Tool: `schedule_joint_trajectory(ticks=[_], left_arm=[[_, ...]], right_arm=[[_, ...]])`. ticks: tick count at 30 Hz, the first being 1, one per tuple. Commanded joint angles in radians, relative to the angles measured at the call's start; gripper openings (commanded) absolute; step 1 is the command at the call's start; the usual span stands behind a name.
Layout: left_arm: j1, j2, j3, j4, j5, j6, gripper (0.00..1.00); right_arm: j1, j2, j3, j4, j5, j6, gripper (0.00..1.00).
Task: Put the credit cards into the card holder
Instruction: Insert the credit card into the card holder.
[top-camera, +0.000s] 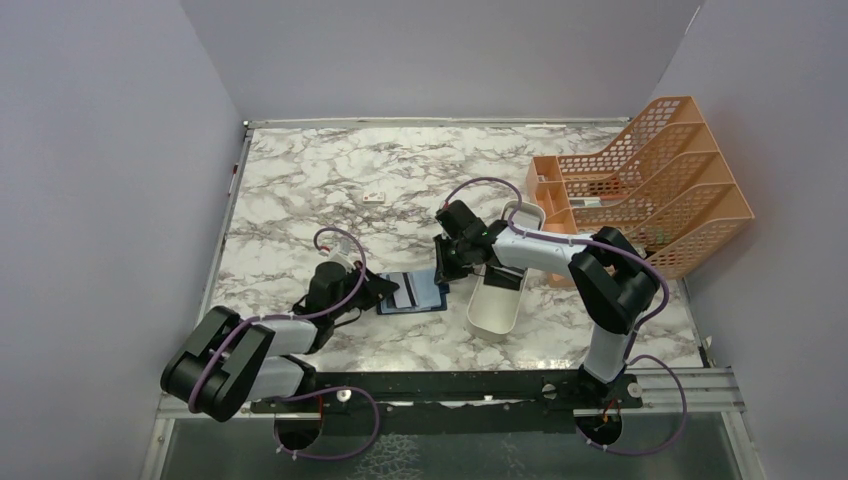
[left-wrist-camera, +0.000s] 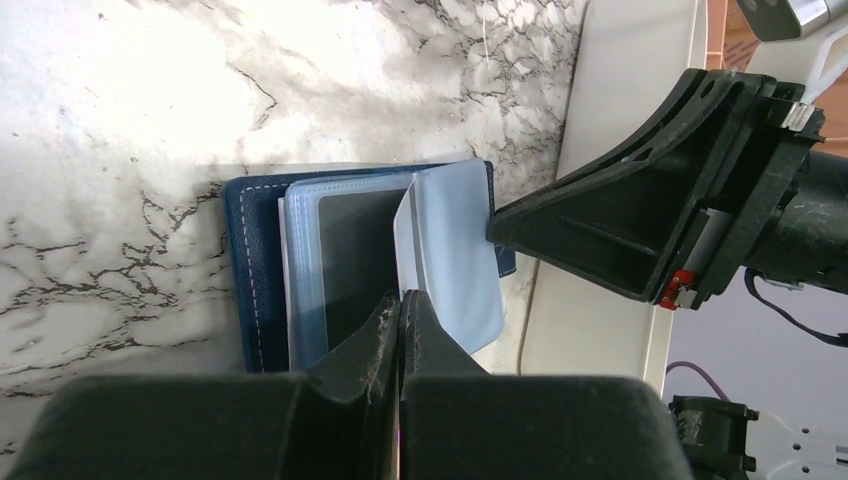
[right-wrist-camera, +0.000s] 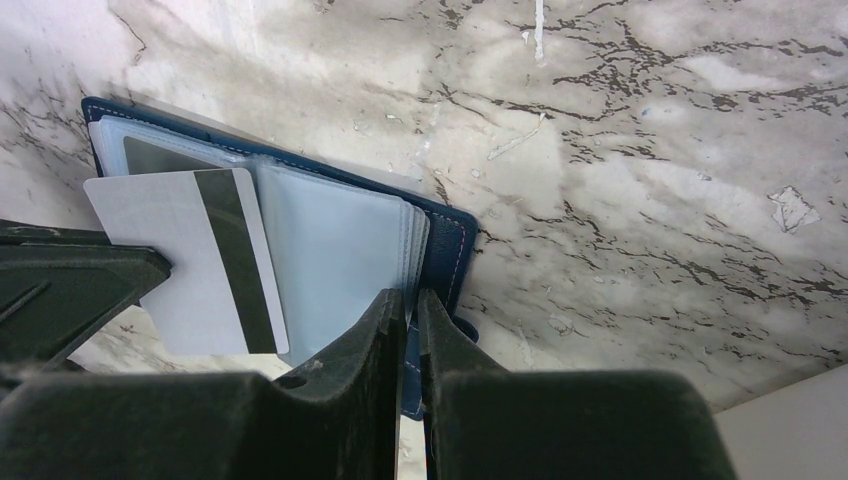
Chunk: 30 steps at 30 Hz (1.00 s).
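Note:
The navy card holder (top-camera: 425, 297) lies open on the marble, its pale blue sleeves up; it also shows in the left wrist view (left-wrist-camera: 258, 270) and the right wrist view (right-wrist-camera: 445, 245). A dark card (left-wrist-camera: 350, 255) sits inside one sleeve. My left gripper (left-wrist-camera: 402, 300) is shut on a grey credit card with a black stripe (right-wrist-camera: 190, 260), seen edge-on in its own view (left-wrist-camera: 405, 235), held over the open holder. My right gripper (right-wrist-camera: 411, 298) is shut on the holder's right edge, pinching a sleeve page (right-wrist-camera: 335, 250). In the top view the left gripper (top-camera: 383, 290) and right gripper (top-camera: 443, 272) flank the holder.
A long white tray (top-camera: 495, 305) lies just right of the holder, under the right arm. An orange mesh file rack (top-camera: 650, 190) stands at the back right. A tiny white block with a red mark (top-camera: 375, 196) lies further back.

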Motion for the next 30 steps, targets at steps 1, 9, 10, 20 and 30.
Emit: schedule_joint_trajectory(ticks=[1, 9, 10, 20, 30], left_arm=[[-0.015, 0.041, -0.015, 0.066, -0.035, 0.021, 0.0], [-0.03, 0.084, -0.028, 0.112, -0.046, 0.032, 0.0], [-0.034, 0.087, -0.03, 0.113, -0.052, 0.036, 0.0], [-0.039, 0.074, -0.062, 0.149, -0.112, 0.068, 0.0], [-0.044, 0.027, -0.081, 0.15, -0.153, 0.064, 0.0]], right_arm=[[0.002, 0.058, -0.018, -0.048, 0.046, -0.03, 0.14], [0.002, 0.059, -0.018, -0.051, 0.047, -0.031, 0.14], [0.002, 0.058, -0.018, -0.05, 0.046, -0.031, 0.14], [0.002, 0.058, -0.018, -0.055, 0.047, -0.031, 0.14], [0.002, 0.06, -0.017, -0.052, 0.043, -0.031, 0.14]])
